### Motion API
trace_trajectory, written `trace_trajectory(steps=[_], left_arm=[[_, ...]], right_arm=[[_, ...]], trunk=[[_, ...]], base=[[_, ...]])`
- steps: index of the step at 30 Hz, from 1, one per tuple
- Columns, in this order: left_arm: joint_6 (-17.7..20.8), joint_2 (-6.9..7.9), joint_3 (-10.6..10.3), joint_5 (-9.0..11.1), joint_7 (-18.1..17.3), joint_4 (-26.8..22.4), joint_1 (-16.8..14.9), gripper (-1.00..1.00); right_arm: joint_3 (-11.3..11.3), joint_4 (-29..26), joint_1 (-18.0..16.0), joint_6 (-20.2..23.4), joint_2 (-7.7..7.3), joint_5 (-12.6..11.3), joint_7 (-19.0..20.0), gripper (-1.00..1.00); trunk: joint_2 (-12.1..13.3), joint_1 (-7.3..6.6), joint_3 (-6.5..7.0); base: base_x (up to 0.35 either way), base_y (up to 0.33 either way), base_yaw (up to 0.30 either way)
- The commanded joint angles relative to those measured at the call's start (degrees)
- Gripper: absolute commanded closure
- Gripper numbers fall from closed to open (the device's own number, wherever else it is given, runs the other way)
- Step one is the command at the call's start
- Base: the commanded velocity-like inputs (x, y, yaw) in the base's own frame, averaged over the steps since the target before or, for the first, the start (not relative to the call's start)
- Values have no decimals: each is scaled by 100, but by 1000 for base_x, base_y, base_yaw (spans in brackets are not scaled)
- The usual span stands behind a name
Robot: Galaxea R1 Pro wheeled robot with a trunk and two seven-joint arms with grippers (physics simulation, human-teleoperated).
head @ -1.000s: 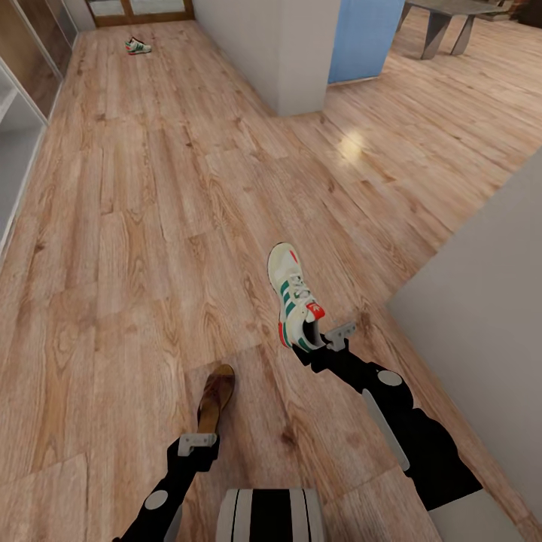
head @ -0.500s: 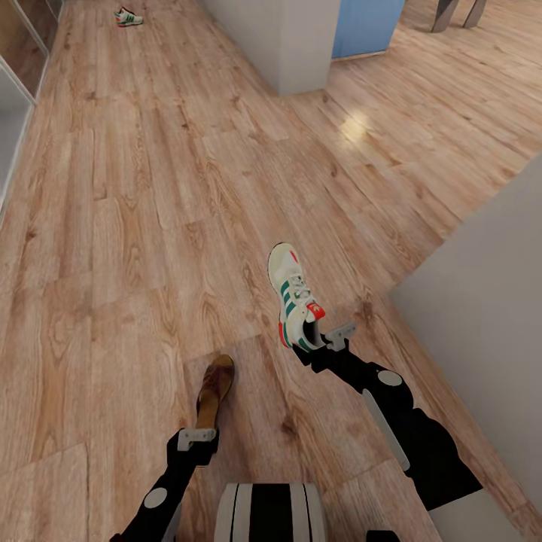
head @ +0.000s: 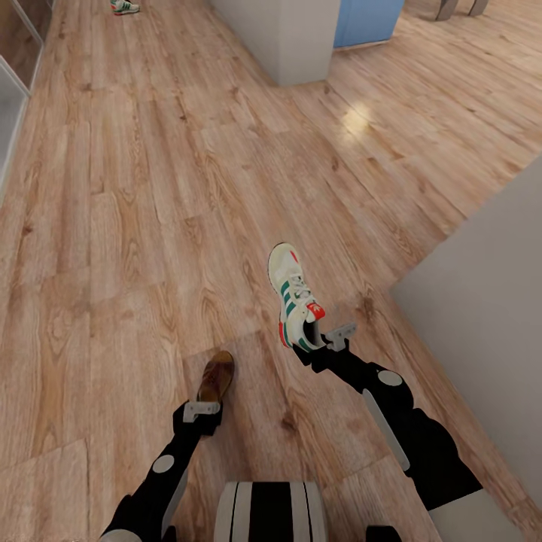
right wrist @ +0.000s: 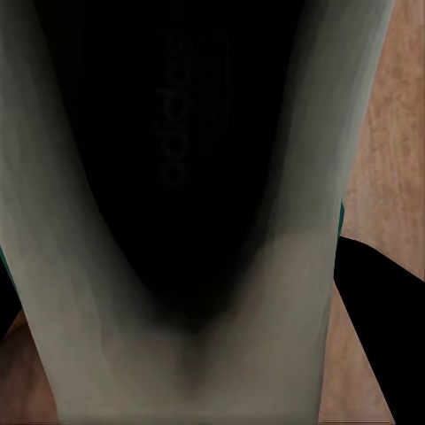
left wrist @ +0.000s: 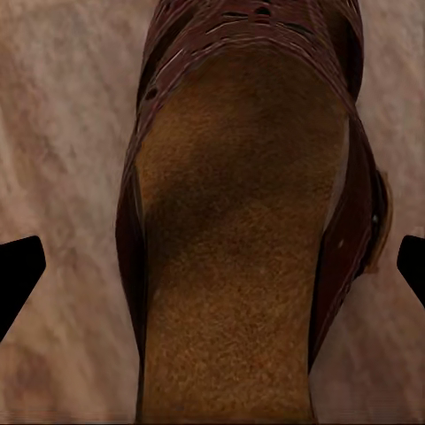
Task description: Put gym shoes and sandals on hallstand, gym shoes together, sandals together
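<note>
One cream-white gym shoe (head: 292,295) with green stripes is held off the corridor floor (head: 135,248), my right gripper (head: 325,340) shut on its heel. Its dark inside (right wrist: 177,150) looms in the right wrist view, close against the right gripper (right wrist: 195,332). The other gym shoe (head: 124,6) lies far up the corridor. A brown sandal (head: 217,376) lies on the floor just ahead of my left gripper (head: 202,411). In the left wrist view the sandal's tan insole (left wrist: 235,266) sits between the open left gripper (left wrist: 212,270), with floor showing on both sides. The hallstand is out of view.
A grey-white wall (head: 482,324) stands close on the right. A white wall corner (head: 290,38) and a blue panel (head: 369,19) stand ahead on the right. A pale unit's edge (head: 9,113) lines the left side. The plank floor runs on ahead.
The view has shifted, so the floor and far shoe slid up the picture. My left gripper has moved forward over the sandal's heel. The held gym shoe kept its place with the right arm.
</note>
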Motion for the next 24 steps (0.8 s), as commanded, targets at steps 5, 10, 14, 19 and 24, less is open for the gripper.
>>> trace_trajectory(steps=[5, 10, 14, 19, 24], left_arm=[[-33, -5, 46, -57, -38, 93, -7, -100], [-42, -4, 47, -63, -37, 119, 8, -100], [-50, -4, 50, -64, -37, 117, 27, -100], [-75, 4, 58, -57, -37, 115, 43, -100], [-80, 5, 49, -63, -37, 115, 44, -100]], right_arm=[[3, -7, -3, 36, -5, -64, -14, 100], [2, -12, -3, 36, -9, -64, -14, 100], [-22, -14, -3, 36, -9, -64, -14, 100], [-74, -15, -3, 39, -10, -64, -12, 100], [-77, -16, -3, 39, -11, -66, -13, 100]], trunk=[[-8, 12, -145], [-15, 24, -298], [-19, 32, -401], [-19, 32, -425], [-22, 37, -471]], base=[[0, 0, 0], [0, 0, 0], [0, 0, 0], [0, 0, 0], [0, 0, 0]])
